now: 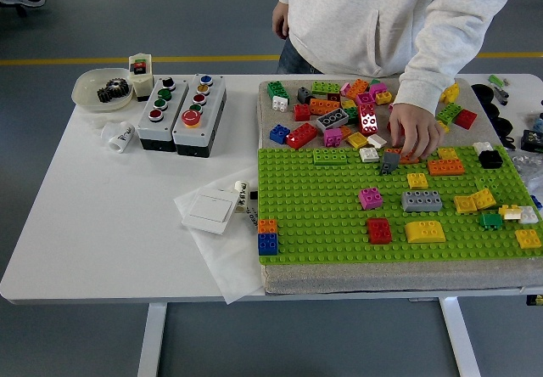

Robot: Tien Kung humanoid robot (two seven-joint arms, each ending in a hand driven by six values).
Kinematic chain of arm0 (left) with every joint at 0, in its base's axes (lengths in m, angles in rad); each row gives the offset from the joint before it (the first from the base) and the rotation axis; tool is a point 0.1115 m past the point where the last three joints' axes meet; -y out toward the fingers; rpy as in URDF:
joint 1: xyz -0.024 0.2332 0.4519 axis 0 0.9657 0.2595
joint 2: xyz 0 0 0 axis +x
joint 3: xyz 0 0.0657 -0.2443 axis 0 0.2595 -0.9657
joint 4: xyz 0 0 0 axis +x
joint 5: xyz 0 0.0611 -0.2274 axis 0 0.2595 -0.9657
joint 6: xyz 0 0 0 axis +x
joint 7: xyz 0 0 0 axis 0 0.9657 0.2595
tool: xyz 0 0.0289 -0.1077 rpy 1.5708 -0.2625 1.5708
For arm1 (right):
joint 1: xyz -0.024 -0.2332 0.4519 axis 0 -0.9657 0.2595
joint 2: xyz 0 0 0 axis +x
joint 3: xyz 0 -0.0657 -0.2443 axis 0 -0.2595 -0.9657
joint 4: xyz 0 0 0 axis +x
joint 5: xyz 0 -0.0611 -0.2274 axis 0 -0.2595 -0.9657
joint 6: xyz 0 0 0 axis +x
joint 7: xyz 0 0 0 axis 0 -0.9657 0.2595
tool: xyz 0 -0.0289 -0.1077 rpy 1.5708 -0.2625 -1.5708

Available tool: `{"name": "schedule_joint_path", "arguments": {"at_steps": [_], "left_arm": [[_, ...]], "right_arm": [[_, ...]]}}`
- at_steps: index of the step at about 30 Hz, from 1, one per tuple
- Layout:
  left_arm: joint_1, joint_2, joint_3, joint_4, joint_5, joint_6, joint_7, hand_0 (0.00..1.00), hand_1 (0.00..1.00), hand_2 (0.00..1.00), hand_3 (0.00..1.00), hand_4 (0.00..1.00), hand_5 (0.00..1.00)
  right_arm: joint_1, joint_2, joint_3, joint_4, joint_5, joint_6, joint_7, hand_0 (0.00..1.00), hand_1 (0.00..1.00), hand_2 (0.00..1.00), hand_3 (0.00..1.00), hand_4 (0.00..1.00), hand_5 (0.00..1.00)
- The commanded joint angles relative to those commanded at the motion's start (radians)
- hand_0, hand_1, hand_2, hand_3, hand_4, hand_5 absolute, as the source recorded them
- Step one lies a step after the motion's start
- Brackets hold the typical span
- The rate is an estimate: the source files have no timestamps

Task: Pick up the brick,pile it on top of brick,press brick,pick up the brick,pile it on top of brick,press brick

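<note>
A green baseplate [322, 216] covers the right half of the table. On it sit a red brick [379, 230], a yellow sloped brick [425, 231], a grey brick [422, 200], a magenta brick [370, 197], and an orange-on-blue stack [267, 236] at its left corner. Behind the plate lies a pile of loose bricks [335, 109]. A person in a grey sweatshirt stands at the far side; the person's hand [413, 129] rests curled over an orange brick [407, 156] at the plate's back edge. Neither robot hand shows.
Two button boxes [181, 111] stand at the back left, next to a white bowl [102, 90] with a black gear. A white switch [210, 211] lies on paper left of the plate. More bricks [509, 216] sit at the plate's right edge.
</note>
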Motion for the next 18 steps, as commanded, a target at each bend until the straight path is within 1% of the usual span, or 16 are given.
{"name": "schedule_joint_path", "arguments": {"at_steps": [5,7,8,12,15,18], "left_arm": [[-0.002,0.003,-0.007,0.0,0.011,-0.001,-0.002,0.776,0.8,0.848,0.625,0.669,0.68],[-0.002,0.002,-0.021,0.0,0.022,-0.004,-0.003,0.776,0.8,0.848,0.625,0.669,0.68],[-0.01,0.001,-0.033,0.0,0.043,-0.006,0.0,0.776,0.8,0.848,0.625,0.669,0.68],[-0.014,-0.002,-0.054,0.0,0.055,-0.003,0.001,0.775,0.802,0.848,0.624,0.668,0.68],[-0.028,-0.004,-0.049,0.0,0.05,-0.001,0.004,0.775,0.802,0.848,0.624,0.668,0.68],[-0.026,-0.005,-0.053,0.0,0.052,-0.001,0.004,0.774,0.801,0.848,0.624,0.668,0.681]], "right_arm": [[0.004,0.001,-0.003,0.003,-0.002,0.001,-0.002,0.843,0.788,0.802,0.796,0.998,0.928],[0.002,0.004,0.005,0.004,-0.001,0.003,0.0,0.843,0.788,0.802,0.796,0.998,0.928],[0.007,0.004,0.005,0.002,0.004,0.003,0.002,0.843,0.788,0.802,0.796,0.998,0.928],[0.013,0.001,0.005,0.004,0.003,0.006,0.0,0.843,0.788,0.802,0.796,0.998,0.928],[0.022,-0.002,0.005,0.002,0.003,0.005,-0.001,0.843,0.788,0.802,0.796,0.998,0.928],[0.017,0.002,0.008,0.002,0.004,0.006,0.001,0.843,0.787,0.802,0.796,0.998,0.927]]}}
